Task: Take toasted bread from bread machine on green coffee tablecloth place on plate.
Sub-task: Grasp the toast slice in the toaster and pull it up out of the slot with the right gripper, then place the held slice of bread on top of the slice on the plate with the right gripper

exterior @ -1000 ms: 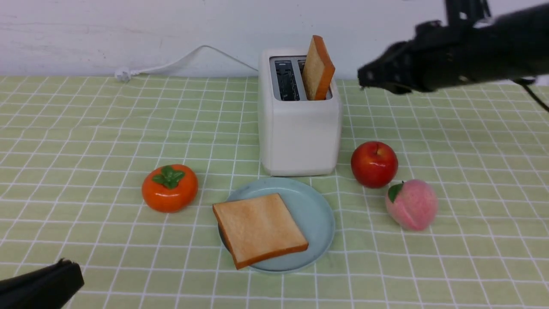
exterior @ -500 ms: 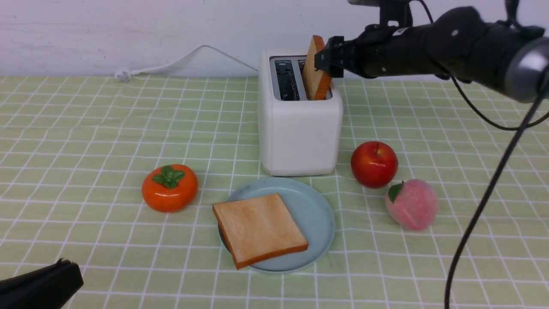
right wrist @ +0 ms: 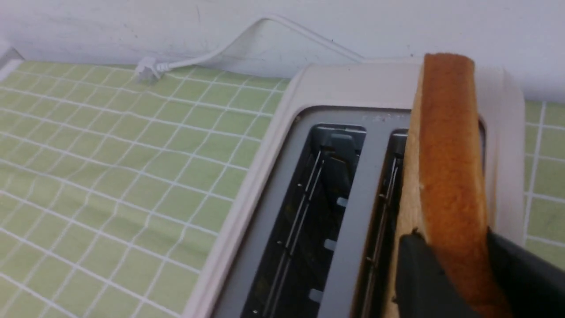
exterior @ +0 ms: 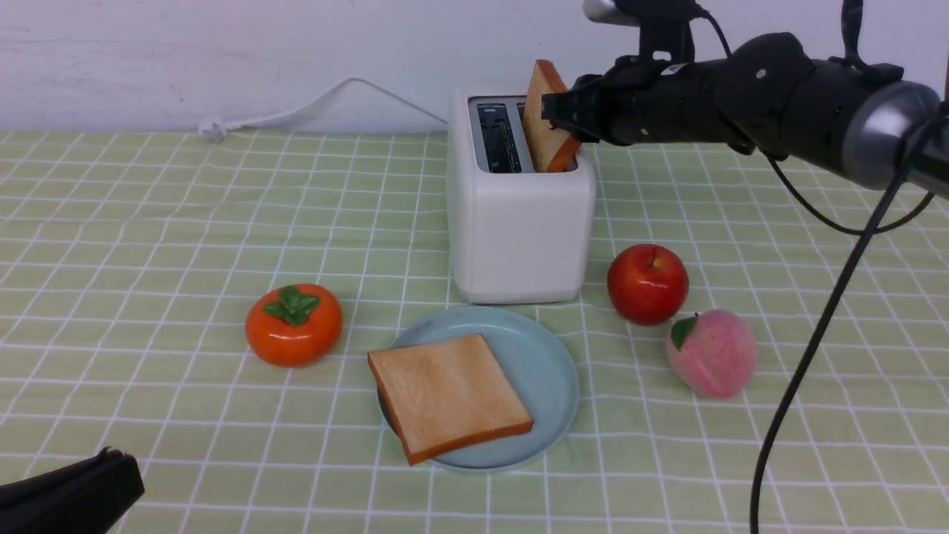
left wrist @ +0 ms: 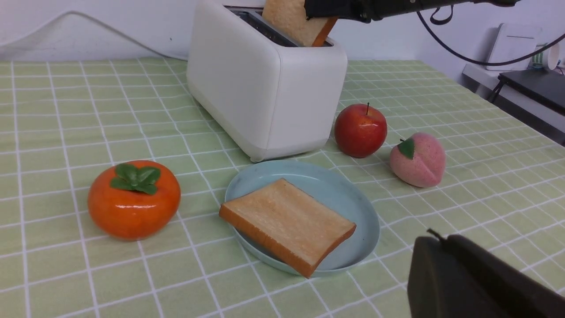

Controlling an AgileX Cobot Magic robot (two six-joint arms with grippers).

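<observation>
The white bread machine [exterior: 515, 237] stands on the green coffee tablecloth [exterior: 148, 222]. One toasted bread slice [exterior: 538, 141] stands tilted in its right slot; the left slot is empty. My right gripper [exterior: 552, 111] reaches in from the right and is shut on this slice's crust edge, one finger on each face, as the right wrist view [right wrist: 454, 240] shows. A second slice [exterior: 445, 393] lies flat on the pale blue plate [exterior: 545, 356] in front of the toaster. My left gripper [exterior: 111, 463] is shut and empty at the near left, its tips [left wrist: 435, 238] well away from the plate [left wrist: 335, 190].
An orange persimmon [exterior: 293, 325] sits left of the plate. A red apple [exterior: 647, 284] and a pink peach [exterior: 712, 354] sit right of the toaster. The white power cord [exterior: 296, 111] runs along the back wall. A black cable [exterior: 815, 334] hangs from my right arm.
My right gripper has moved left from beside the toaster onto the standing slice and closed on it. The toaster has shifted slightly. The left arm has not moved.
</observation>
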